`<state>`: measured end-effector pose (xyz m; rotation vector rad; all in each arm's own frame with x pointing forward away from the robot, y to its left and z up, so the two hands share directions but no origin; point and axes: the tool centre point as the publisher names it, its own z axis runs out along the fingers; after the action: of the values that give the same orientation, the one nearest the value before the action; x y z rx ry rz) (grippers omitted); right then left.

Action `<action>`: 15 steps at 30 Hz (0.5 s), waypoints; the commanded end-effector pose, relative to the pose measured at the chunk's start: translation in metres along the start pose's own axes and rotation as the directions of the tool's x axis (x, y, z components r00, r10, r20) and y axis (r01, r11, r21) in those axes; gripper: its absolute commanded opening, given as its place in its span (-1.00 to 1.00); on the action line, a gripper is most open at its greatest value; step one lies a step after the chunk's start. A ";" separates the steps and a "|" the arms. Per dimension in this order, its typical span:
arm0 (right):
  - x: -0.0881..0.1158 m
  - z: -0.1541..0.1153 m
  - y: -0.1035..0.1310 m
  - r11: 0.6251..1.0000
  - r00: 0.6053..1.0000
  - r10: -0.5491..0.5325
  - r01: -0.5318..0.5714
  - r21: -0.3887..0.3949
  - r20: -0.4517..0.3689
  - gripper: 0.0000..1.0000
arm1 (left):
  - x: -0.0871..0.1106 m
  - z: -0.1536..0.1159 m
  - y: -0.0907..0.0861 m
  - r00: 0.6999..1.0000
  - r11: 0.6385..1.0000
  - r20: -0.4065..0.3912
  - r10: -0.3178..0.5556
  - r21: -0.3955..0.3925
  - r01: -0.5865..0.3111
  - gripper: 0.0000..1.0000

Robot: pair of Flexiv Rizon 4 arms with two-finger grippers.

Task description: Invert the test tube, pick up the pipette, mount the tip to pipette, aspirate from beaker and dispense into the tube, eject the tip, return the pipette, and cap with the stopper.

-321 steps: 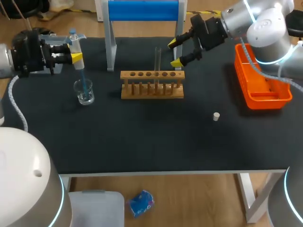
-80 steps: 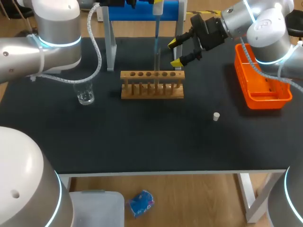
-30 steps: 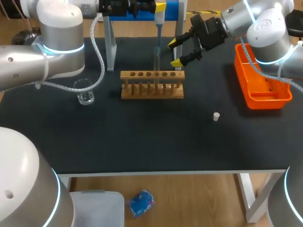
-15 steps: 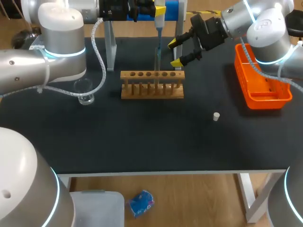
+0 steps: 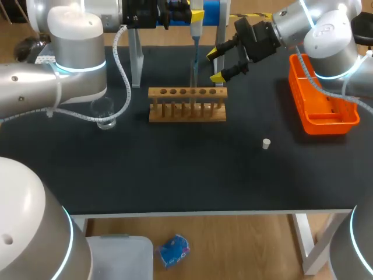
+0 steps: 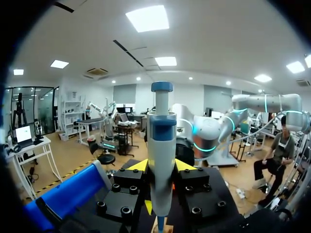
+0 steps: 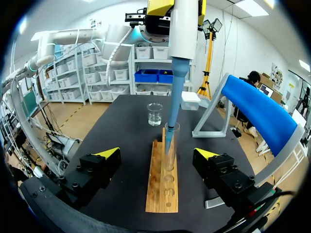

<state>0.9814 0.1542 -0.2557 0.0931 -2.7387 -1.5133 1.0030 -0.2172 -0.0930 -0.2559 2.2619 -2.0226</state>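
Between the clenched fingers of the left pincer (image 6: 160, 167) the pipette (image 6: 161, 141) hangs upright, its blue tip (image 7: 170, 121) lowered into the mouth of the test tube (image 7: 170, 151), which stands in the wooden rack (image 7: 163, 187). Near the tube the right pincer (image 5: 214, 65) stands released, touching nothing. Farther out, the beaker (image 7: 155, 114) sits apart from the rack and the stopper (image 5: 266, 143) lies loose on the worktop (image 5: 175, 169). Dispensing looks to be in hand; ejecting the tip, returning the pipette and capping remain.

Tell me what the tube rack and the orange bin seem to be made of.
The tube rack looks like light wood, matt tan with dowel-like posts. The orange bin is probably moulded plastic: even bright colour, thin walls, faint sheen.
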 end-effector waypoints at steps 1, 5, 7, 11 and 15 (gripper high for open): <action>-0.001 -0.001 0.000 1.000 1.000 0.000 0.000 0.002 -0.004 1.00 | 0.001 0.000 0.002 1.000 1.000 0.004 -0.002 0.005 0.002 -1.00; -0.001 -0.001 0.000 1.000 1.000 0.000 0.000 0.002 -0.004 1.00 | 0.001 0.000 0.003 1.000 1.000 0.005 -0.005 0.005 0.005 -1.00; -0.001 -0.001 0.000 1.000 1.000 0.000 0.000 0.002 -0.004 1.00 | 0.002 0.001 0.003 1.000 1.000 0.005 -0.005 0.006 0.005 -1.00; -0.001 -0.001 0.000 1.000 1.000 0.000 0.000 0.002 -0.004 1.00 | 0.003 0.001 0.004 1.000 1.000 0.008 -0.005 0.007 0.005 -1.00; -0.001 -0.001 0.000 1.000 1.000 0.000 0.000 0.002 -0.004 1.00 | 0.003 0.001 0.004 1.000 1.000 0.010 -0.006 0.008 0.006 -1.00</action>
<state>0.9814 0.1542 -0.2557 0.0931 -2.7387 -1.5133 1.0022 -0.2174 -0.0962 -0.2665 2.2600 -2.0269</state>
